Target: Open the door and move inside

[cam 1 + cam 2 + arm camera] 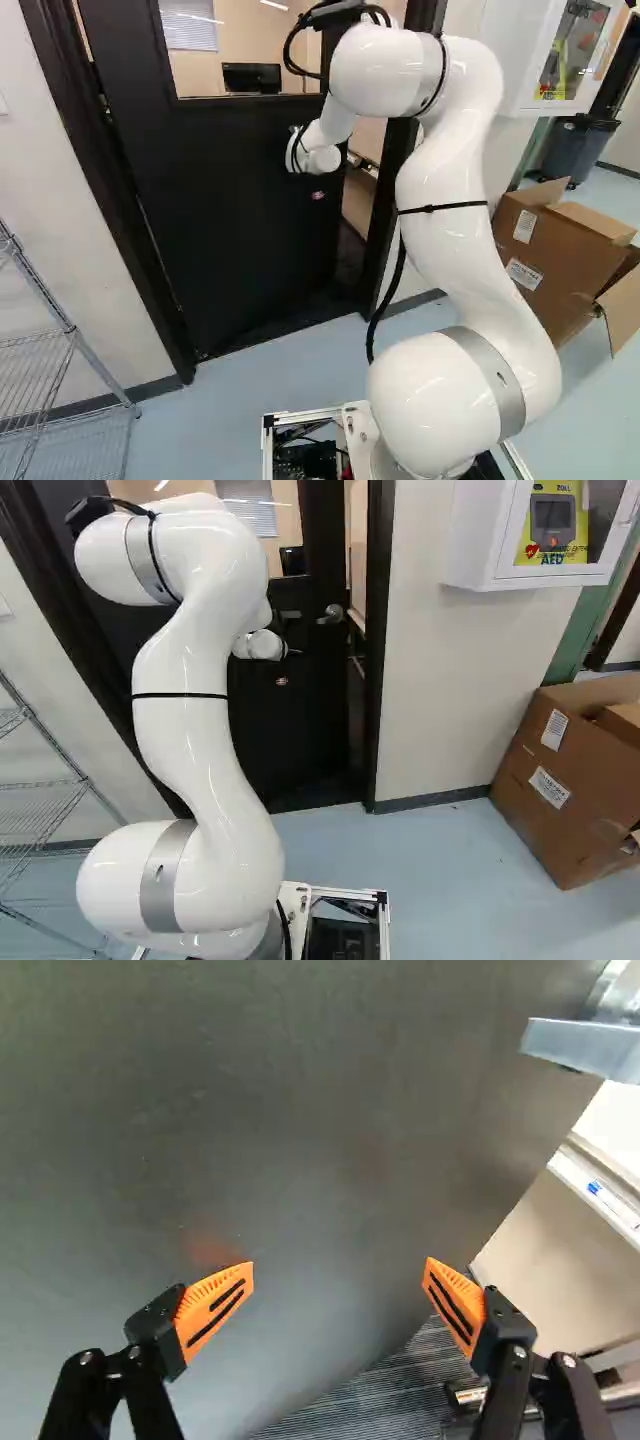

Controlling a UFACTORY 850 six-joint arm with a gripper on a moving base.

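Note:
The dark door point(230, 200) stands ajar, swung into the room beyond, with a gap along its handle side. Its silver lever handle point(332, 614) is up and to the right of my gripper point(291, 651) in the right base view, where the wrist largely hides the fingers. Seen from the wrist, the gripper point(338, 1274) has its orange-padded fingers wide apart, with nothing held between them. The door's face point(330, 1140) spreads ahead of them; whether they touch it, I cannot tell. The handle point(585, 1048) lies off beyond one finger, near the door's edge.
A dark door frame point(378, 640) borders the opening. Right of it are a wall, a white AED cabinet point(540, 575) and a cardboard box point(560, 780). A wire shelf point(70, 330) stands at the left. Through the window a monitor point(252, 77) shows; a grey bin point(580, 148) stands farther back.

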